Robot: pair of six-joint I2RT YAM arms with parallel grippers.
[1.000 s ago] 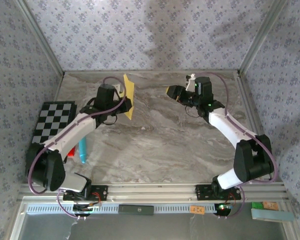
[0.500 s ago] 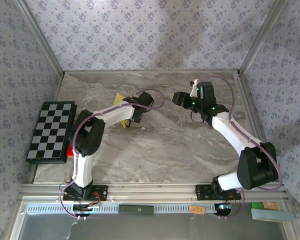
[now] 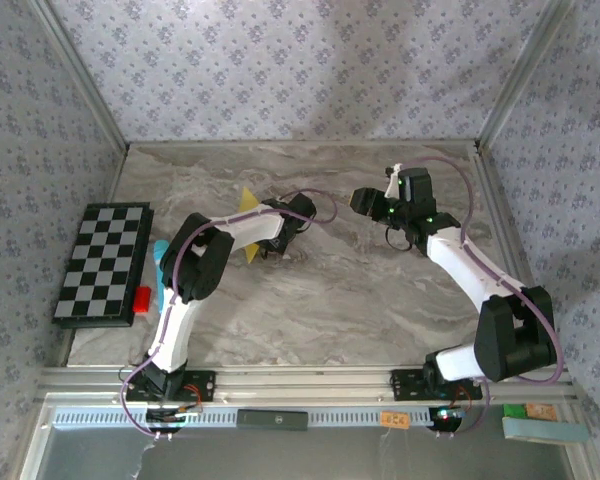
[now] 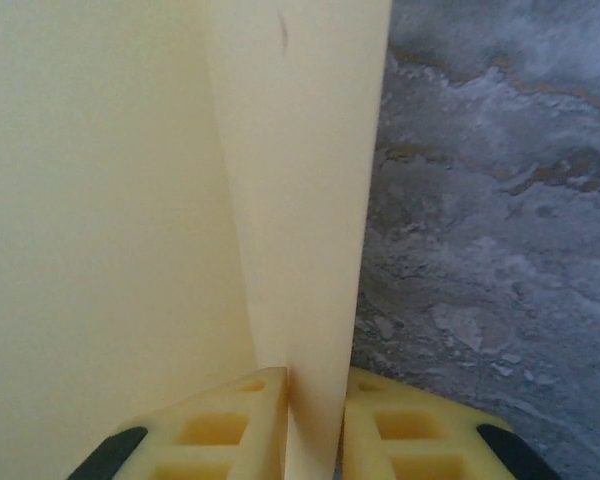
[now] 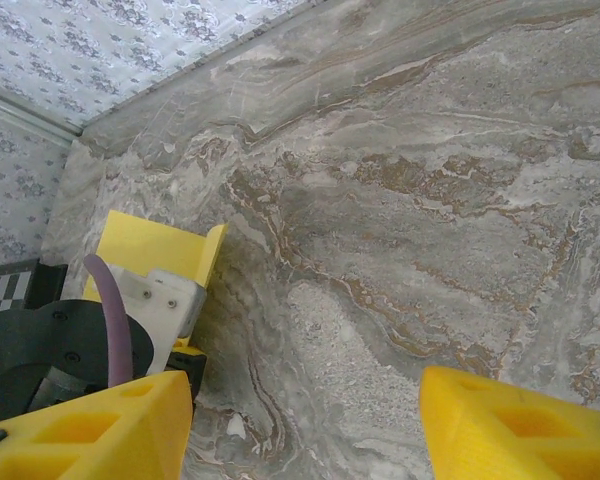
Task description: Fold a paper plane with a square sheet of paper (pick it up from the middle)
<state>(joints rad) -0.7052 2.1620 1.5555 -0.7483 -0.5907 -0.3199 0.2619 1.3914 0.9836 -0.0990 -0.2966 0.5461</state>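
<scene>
Yellow paper (image 4: pixel 120 200) stands loose between the left claw's (image 4: pixel 315 400) slightly open fingers, a gap plain from the left wrist but hidden from above, while the right claw (image 5: pixel 305 420) gapes empty, the paper ahead of its left finger.

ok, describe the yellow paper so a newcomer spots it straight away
On the grey marbled table, look left of centre, where the left gripper is slightly open around it. It's the folded yellow sheet of paper, plain, unlike the checkered board nearby.
</scene>
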